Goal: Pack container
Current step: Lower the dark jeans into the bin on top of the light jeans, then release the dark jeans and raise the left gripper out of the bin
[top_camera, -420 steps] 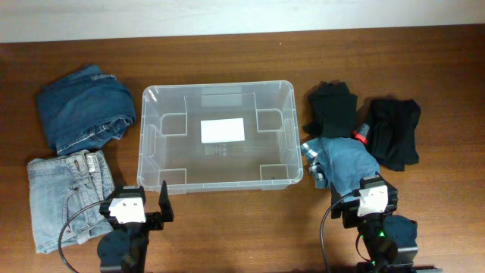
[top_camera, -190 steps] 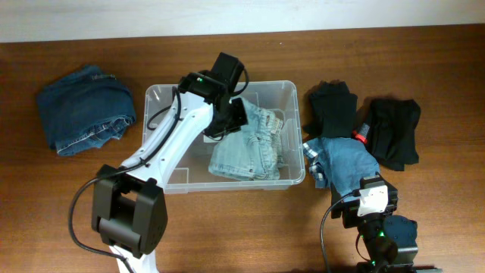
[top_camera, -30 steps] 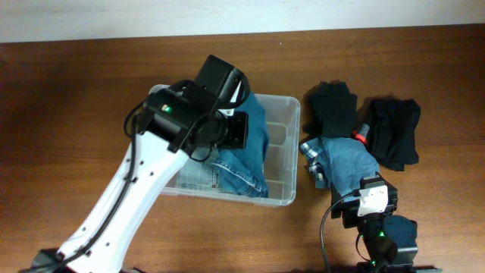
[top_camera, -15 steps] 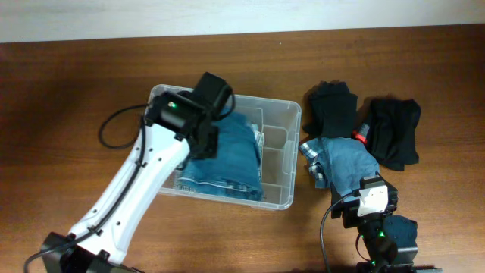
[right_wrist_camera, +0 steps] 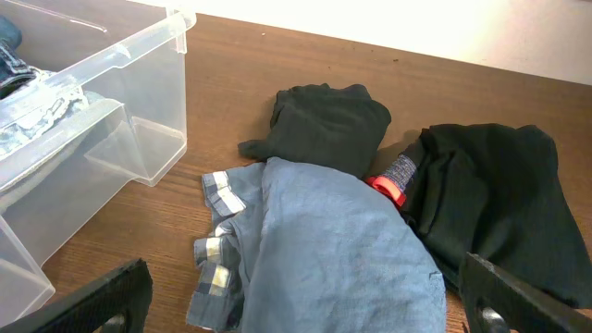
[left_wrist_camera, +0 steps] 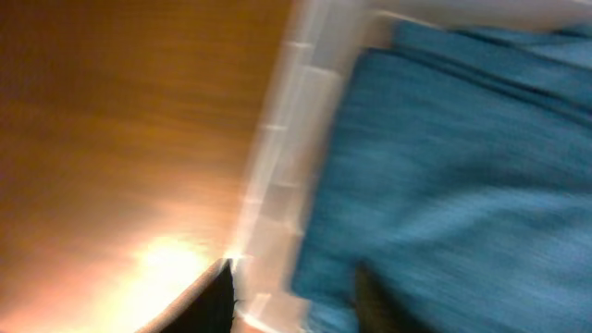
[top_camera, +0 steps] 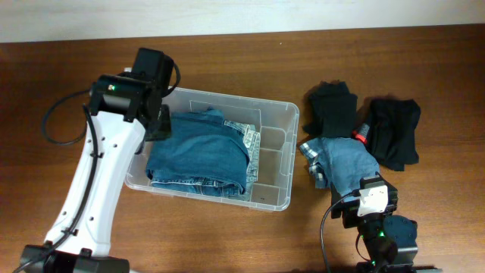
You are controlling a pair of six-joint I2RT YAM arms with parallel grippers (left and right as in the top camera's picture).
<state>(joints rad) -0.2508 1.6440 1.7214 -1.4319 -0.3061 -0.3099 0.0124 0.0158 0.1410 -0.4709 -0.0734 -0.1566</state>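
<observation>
The clear container (top_camera: 235, 98) sits skewed mid-table with folded dark blue jeans (top_camera: 198, 148) lying in it on top of light jeans (top_camera: 251, 139). My left gripper (top_camera: 158, 121) hovers at the container's left rim. In the blurred left wrist view its fingers (left_wrist_camera: 292, 273) stand apart. One is over the wood outside the rim (left_wrist_camera: 277, 157), the other over the dark jeans (left_wrist_camera: 462, 166), and they grip nothing. My right gripper (top_camera: 371, 201) rests open near the front right. Nothing is between its fingers (right_wrist_camera: 314, 305), and the container wall (right_wrist_camera: 111, 120) is to its left.
A pale blue garment with a checked cuff (top_camera: 345, 163) (right_wrist_camera: 333, 240) lies right of the container. Behind it are two black garments (top_camera: 333, 106) (top_camera: 394, 133) and a small red-and-grey item (top_camera: 361, 134) between them.
My left arm has swung from over the container's middle to its left rim and let go of the dark jeans, which now lie flat inside. The container has slid left and twisted.
</observation>
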